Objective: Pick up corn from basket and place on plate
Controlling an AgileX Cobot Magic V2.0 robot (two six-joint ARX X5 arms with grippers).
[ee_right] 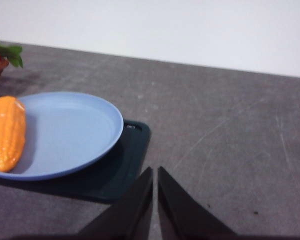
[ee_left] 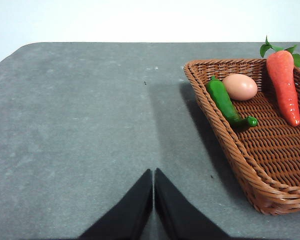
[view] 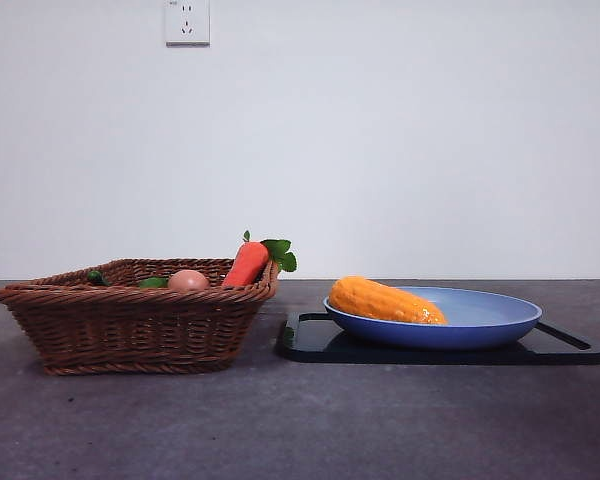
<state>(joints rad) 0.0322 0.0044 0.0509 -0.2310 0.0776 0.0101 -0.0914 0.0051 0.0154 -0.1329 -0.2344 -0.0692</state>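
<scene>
The bumpy orange-yellow toy corn [view: 385, 300] lies on its side in the wide light-blue round plate [view: 490, 322], against the rim nearest the dark-brown woven wicker basket [view: 130, 325]. The plate rests on a flat black rectangular tray [view: 570, 350] just beside the basket. In the basket lie a smooth orange-red carrot with green leaves [ee_left: 285, 85], a pinkish-orange egg-shaped ball [ee_left: 240, 86] and a green pepper [ee_left: 225, 101]. The left claw [ee_left: 153, 192] is clenched and empty over the grey table [ee_left: 80, 125] beside the basket; the right claw [ee_right: 155, 192] is clenched and empty near the tray.
</scene>
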